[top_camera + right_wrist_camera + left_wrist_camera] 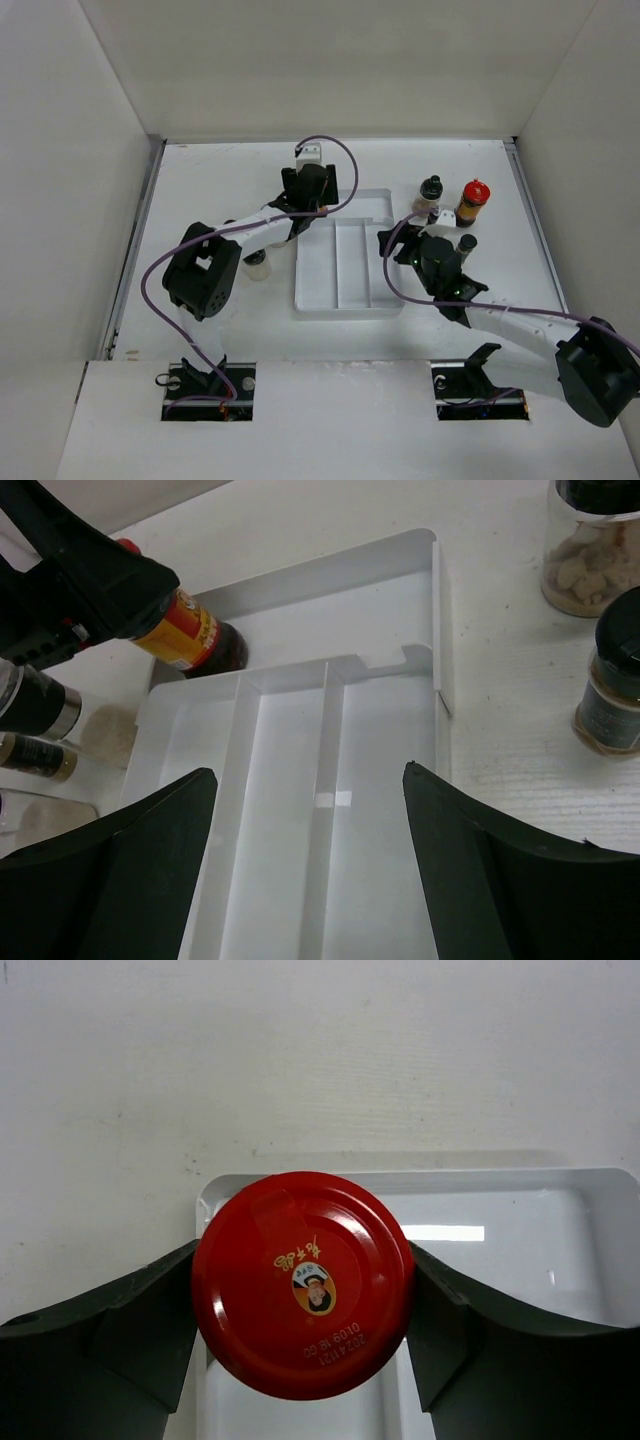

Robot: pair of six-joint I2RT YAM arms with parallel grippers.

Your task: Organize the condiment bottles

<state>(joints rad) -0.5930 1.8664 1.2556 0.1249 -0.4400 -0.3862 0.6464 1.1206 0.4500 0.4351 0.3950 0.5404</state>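
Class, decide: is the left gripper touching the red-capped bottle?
Touching. In the left wrist view, both fingers of the left gripper press the red-capped bottle at its cap, no gap.

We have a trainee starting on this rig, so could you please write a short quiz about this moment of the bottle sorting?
1. True or false: the right gripper is clamping a bottle.
2. What does the left gripper hold? A. a red-capped bottle B. a silver-topped shaker C. a black-capped jar
3. In the top view, how many red-capped containers stand right of the white tray?
Key: 1. False; it is open and empty. 2. A. 3. One, the red-capped jar.
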